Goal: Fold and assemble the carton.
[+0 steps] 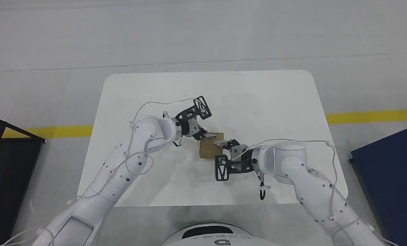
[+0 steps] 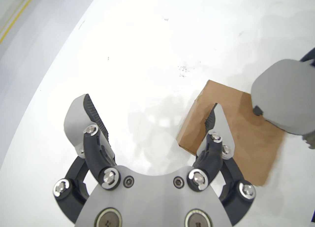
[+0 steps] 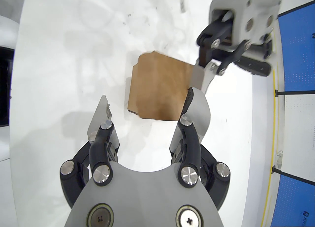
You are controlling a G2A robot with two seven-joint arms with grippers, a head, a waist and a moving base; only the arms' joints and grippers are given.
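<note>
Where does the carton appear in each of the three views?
Top view: carton near the white table's middle.
Left wrist view: carton partly behind one finger of the left gripper.
Right wrist view: carton just past the fingertips of the right gripper.
Shared landmark: the white table under it.

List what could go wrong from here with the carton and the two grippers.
1. The left gripper and the right gripper are both open and sit at the edge of the carton, not around it. A push may slide it across the table instead of folding it.
2. The two grippers stand close together at one corner of the carton, so they may collide.
</note>
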